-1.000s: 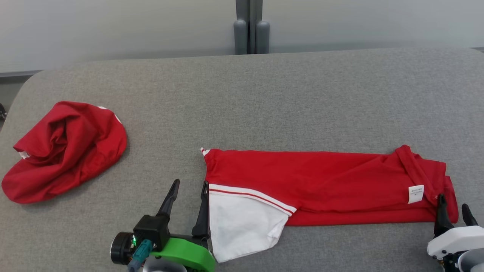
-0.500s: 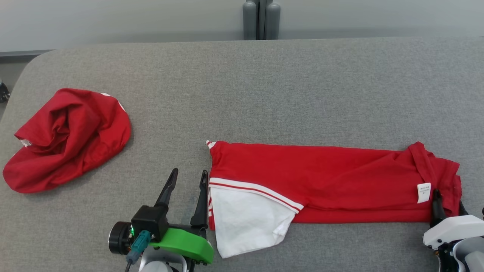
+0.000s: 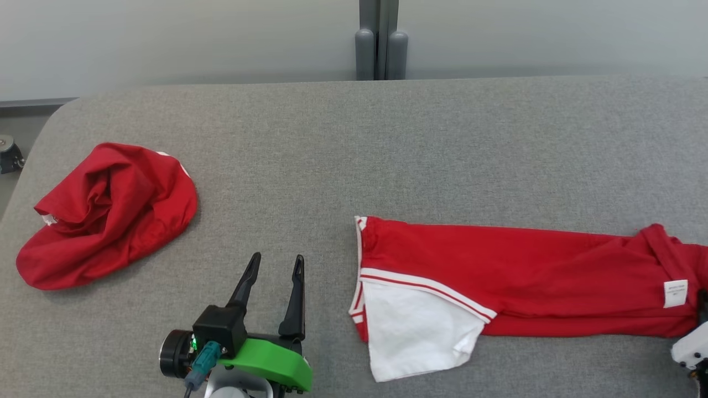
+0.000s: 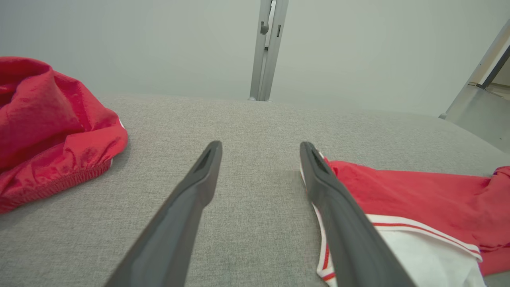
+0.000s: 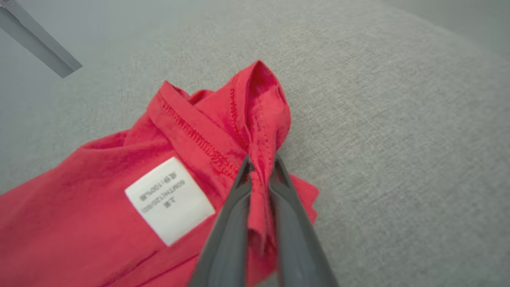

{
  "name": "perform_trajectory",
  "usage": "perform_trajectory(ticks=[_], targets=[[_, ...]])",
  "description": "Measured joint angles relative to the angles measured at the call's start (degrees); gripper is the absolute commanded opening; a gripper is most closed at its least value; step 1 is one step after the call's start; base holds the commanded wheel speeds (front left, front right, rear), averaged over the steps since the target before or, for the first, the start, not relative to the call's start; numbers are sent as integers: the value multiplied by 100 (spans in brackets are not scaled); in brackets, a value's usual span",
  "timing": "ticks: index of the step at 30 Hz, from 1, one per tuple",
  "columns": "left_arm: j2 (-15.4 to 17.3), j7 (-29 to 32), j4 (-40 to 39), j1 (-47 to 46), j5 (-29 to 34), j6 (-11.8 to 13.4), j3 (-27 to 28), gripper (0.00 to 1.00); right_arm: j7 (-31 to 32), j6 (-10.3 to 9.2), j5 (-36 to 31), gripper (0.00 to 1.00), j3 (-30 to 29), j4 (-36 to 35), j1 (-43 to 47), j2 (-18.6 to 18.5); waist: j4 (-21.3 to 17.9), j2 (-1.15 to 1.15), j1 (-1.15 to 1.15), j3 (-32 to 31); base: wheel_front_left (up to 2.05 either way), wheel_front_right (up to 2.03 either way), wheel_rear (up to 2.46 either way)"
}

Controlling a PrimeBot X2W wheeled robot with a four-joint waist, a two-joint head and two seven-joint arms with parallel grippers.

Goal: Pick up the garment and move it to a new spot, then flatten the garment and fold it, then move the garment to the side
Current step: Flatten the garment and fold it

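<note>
The right pincer [image 5: 261,162] clamps a bunched red hem at the right end of the garment [image 3: 498,271]; the left pincer [image 3: 277,258] gapes empty near its left end. A one-ended pull could let the thin pinch slip or skew the folds. The garment lies long and narrow on the grey table [image 3: 387,138], white striped panel leftward.

- Head: high, looking down the bench [image 3: 387,138] toward 12 o'clock.
- Left wrist: low, same heading.
- Right wrist: close on the garment [image 5: 79,191], at head's 3 o'clock.
</note>
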Motion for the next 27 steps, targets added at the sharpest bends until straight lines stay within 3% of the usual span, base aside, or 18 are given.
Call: perform_trajectory(ticks=[7, 15, 23, 27], targets=[[0, 0, 22, 78, -74, 0, -58, 100, 0, 0, -188, 0, -310, -81, 2, -253, -17, 0, 0, -209, 0, 0, 0], [0, 0, 48, 248, -240, 3, -89, 100, 0, -3, -263, 0, -54, -582, 154, -237, 8, 0, 0, -540, 0, 0, 0], [3, 0, -26, 306, -327, 71, 130, 100, 334, -4, -517, 0, 465, -1525, 125, 60, 101, 0, 0, -742, 0, 0, 0], [0, -1, -14, 313, -279, 60, 264, 100, 601, -7, -719, 0, 733, -2071, 115, 471, 203, 0, 0, -753, 0, 0, 0]])
